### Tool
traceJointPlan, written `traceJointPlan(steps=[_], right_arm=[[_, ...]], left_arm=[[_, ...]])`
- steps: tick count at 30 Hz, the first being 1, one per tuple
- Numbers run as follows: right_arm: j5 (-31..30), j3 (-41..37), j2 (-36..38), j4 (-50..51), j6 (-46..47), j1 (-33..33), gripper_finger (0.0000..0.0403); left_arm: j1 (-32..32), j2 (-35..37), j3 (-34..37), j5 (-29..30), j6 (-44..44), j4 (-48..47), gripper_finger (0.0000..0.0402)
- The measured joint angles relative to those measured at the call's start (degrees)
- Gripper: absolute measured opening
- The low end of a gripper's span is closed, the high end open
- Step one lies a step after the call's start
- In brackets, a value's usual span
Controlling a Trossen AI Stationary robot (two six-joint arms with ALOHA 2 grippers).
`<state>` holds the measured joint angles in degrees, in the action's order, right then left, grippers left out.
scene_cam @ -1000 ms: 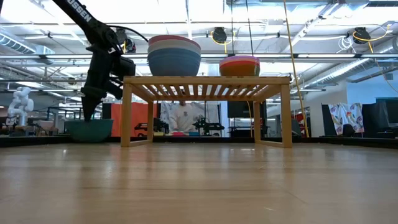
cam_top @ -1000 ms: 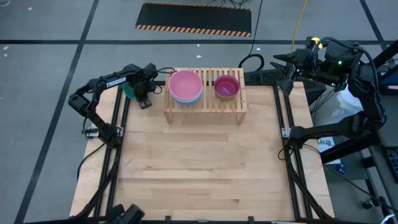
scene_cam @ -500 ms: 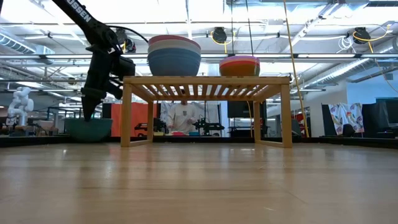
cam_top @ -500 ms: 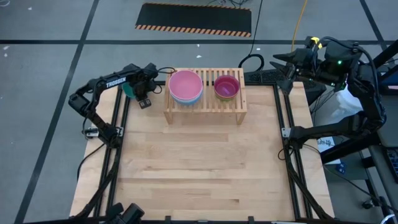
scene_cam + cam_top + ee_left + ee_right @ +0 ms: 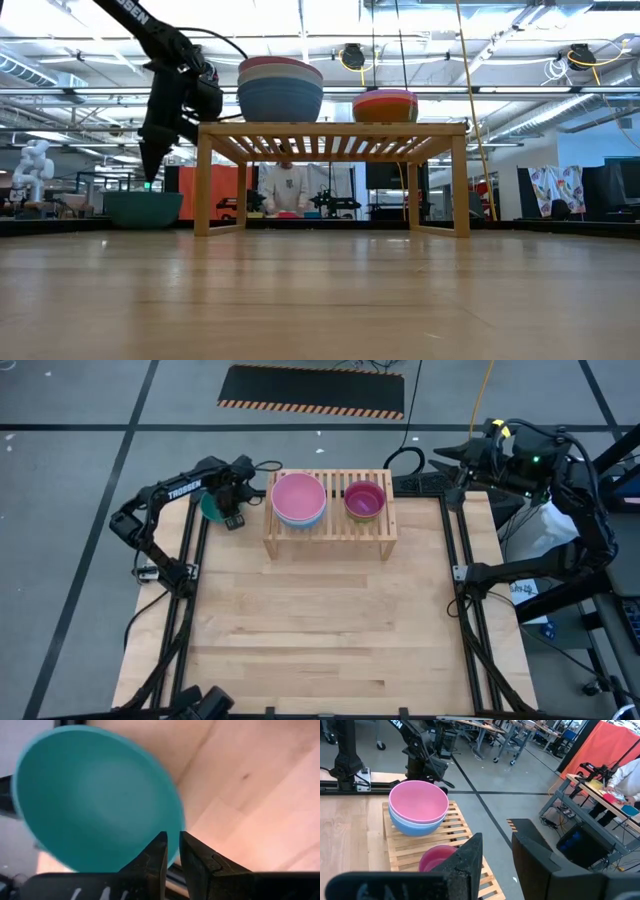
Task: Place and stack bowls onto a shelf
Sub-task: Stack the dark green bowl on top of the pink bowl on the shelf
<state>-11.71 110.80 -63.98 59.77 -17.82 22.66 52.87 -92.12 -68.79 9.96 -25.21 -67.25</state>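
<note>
My left gripper [image 5: 171, 851] nearly closed over teal bowl [image 5: 210, 508] rim, grasp unconfirmed; bowl at shelf [image 5: 330, 530] nine o'clock. Risk: thin pinch slips on lift (bowl drops, rolls). Right gripper [image 5: 496, 851] parked open.

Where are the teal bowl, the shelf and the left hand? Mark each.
teal bowl [image 5: 95, 795], left wrist view, inside of the bowl.
shelf [image 5: 335, 525], high view, bare slats of its top.
left hand [image 5: 172, 842], left wrist view, between its fingertips.
</note>
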Motion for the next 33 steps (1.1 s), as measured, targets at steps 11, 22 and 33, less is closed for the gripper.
traceJointPlan(steps=[11, 22, 33], right_arm=[[0.0, 0.0, -0.1, 0.0, 0.0, 0.0, 0.01], [0.0, 0.0, -0.1, 0.0, 0.2, 0.0, 0.01], [0.0, 0.0, -0.1, 0.0, 0.1, 0.0, 0.01]], left_arm=[[2.9, -0.1, -0.1, -5.6, 0.4, -1.8, 0.0056], [5.6, -0.1, 0.0, -6.0, 1.5, -3.6, 0.0056], [6.0, -0.1, 3.4, -5.4, -0.5, -2.0, 0.0056]])
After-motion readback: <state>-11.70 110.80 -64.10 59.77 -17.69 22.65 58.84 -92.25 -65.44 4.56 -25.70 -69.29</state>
